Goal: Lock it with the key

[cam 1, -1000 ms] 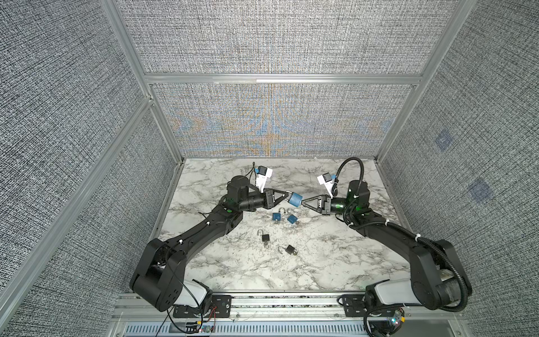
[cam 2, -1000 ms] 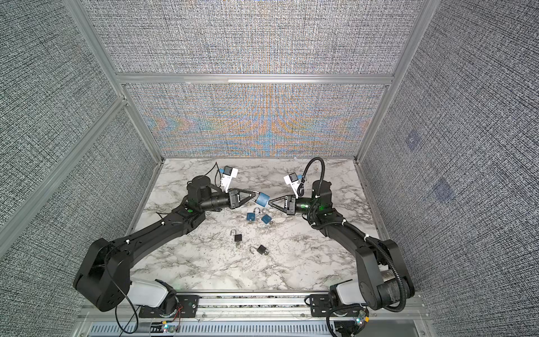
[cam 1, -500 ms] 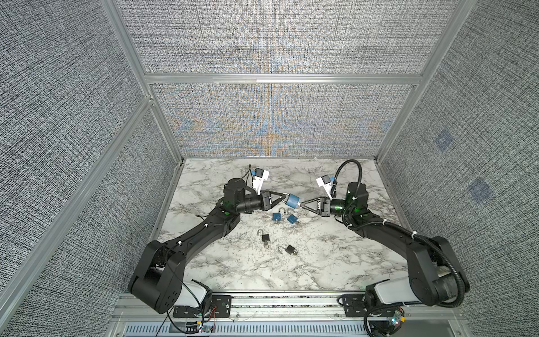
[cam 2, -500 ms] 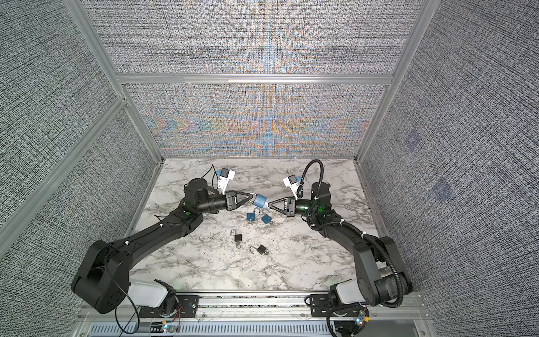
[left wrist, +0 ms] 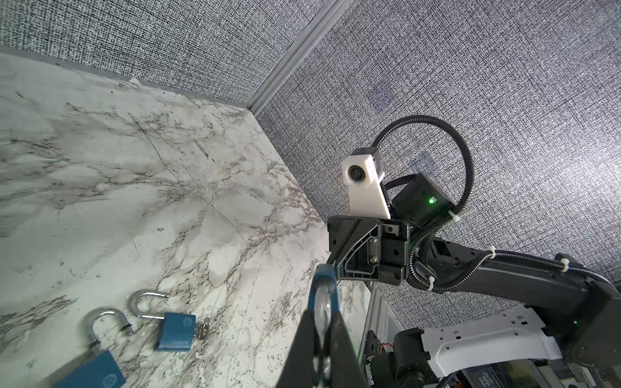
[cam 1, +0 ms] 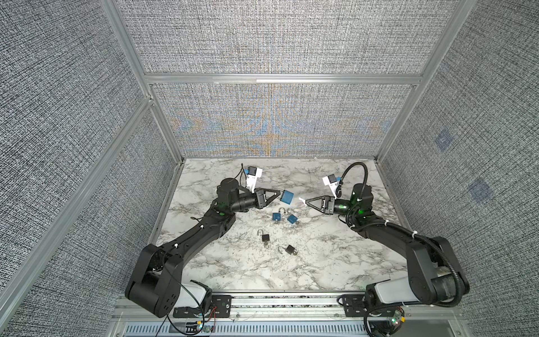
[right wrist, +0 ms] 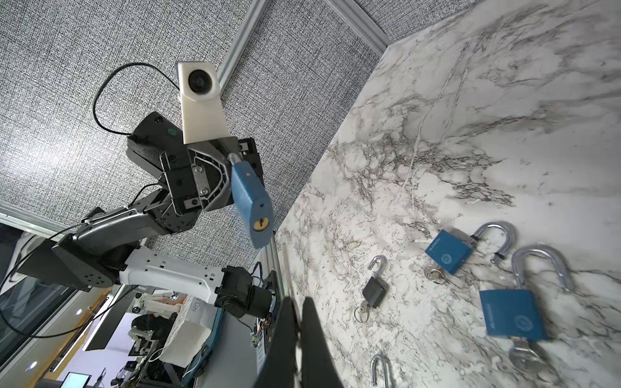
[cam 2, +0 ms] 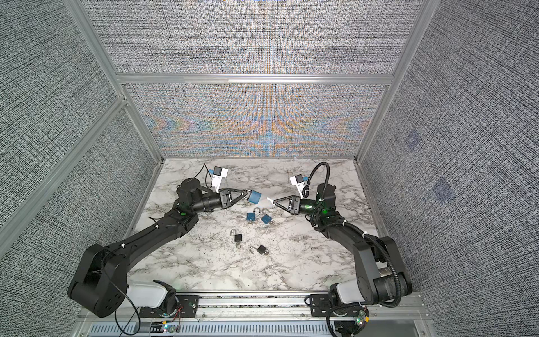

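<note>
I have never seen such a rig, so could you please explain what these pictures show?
Two black robot arms stand at a marble table. Two pictures look down from overhead; two come from cameras on the arms' wrists. The left gripper is shut on the shackle of a blue padlock, held in the air with its keyhole facing the right gripper, which is shut too; whether it pinches a key is too small to tell. On the table lie two more blue padlocks and two black padlocks, all with shackles open.
</note>
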`<state>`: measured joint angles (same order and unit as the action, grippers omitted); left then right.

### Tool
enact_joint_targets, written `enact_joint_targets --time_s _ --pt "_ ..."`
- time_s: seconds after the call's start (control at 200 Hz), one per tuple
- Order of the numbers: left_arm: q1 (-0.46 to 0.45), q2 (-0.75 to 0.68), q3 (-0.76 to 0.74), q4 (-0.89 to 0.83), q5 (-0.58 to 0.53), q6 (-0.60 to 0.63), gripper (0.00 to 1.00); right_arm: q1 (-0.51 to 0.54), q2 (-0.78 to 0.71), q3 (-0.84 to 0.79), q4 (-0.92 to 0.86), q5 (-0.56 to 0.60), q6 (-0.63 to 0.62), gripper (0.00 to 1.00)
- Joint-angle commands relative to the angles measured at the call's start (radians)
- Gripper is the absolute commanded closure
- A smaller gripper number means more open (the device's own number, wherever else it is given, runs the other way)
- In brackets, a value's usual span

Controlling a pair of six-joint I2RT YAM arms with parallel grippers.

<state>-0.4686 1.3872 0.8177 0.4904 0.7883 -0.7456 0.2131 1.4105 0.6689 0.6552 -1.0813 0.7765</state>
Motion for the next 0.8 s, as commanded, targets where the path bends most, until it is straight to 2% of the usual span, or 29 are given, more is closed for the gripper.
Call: enact_joint_targets --time_s 0.0,0.1,0.185,0.275,0.395,0.6,0.795 --pt "0.001 0.015 0.028 -0.017 0.015 0.053 1.0 -0.013 -0.041 0.019 -0.16 0.08 -0.094 1.0" --pt "-0.011 0.065 0.09 -0.155 0.01 0.137 1.0 -0.032 -0.091 0.058 -0.4 0.218 -0.2 1.0" --pt "-0.04 0.141 0.179 -0.309 -0.021 0.234 1.0 -0.078 -0.105 0.085 -0.553 0.31 -0.212 1.0" --pt "-0.088 0.229 0.27 -0.397 -0.025 0.294 1.0 -0.146 -0.12 0.062 -0.569 0.299 -0.172 1.0" --pt "-0.143 0.36 0.397 -0.478 -0.013 0.337 1.0 -0.209 -0.18 0.031 -0.64 0.342 -0.192 1.0" --pt "-0.195 0.554 0.603 -0.595 0.017 0.388 1.0 -0.28 -0.343 -0.003 -0.801 0.439 -0.253 1.0" --pt "-0.239 0.753 0.844 -0.758 0.053 0.444 1.0 -0.306 -0.521 -0.065 -0.858 0.539 -0.247 1.0"
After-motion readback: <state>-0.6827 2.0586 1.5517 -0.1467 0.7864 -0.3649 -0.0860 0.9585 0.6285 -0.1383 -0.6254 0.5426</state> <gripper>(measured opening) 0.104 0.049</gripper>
